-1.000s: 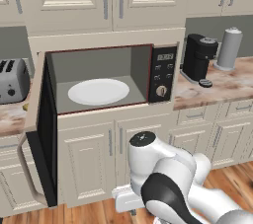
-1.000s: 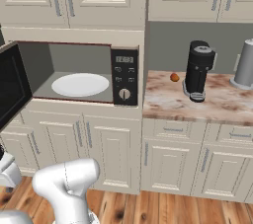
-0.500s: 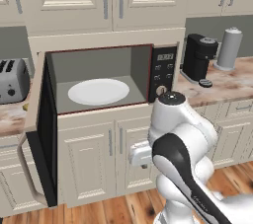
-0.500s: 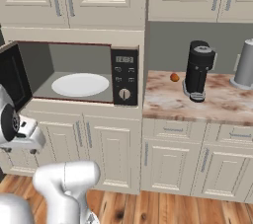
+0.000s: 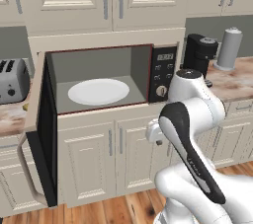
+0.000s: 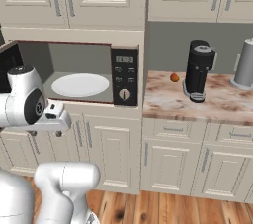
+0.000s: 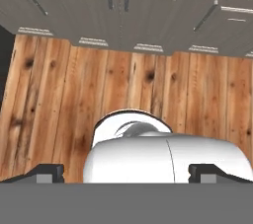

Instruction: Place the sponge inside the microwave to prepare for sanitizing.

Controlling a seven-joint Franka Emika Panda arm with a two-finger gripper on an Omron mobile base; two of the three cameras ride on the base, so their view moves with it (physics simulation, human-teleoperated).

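Cream panelled cabinets (image 6: 173, 164), marble countertop (image 6: 222, 104), wood plank floor (image 7: 59, 99).

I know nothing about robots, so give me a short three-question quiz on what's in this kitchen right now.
1. True or false: the microwave door stands open.
2. What lies inside the microwave cavity? A) a white plate B) a sponge C) a mug
3. Fill in: the small orange thing on the counter sits just left of the black ____.

Key: 1 true; 2 A; 3 coffee machine.
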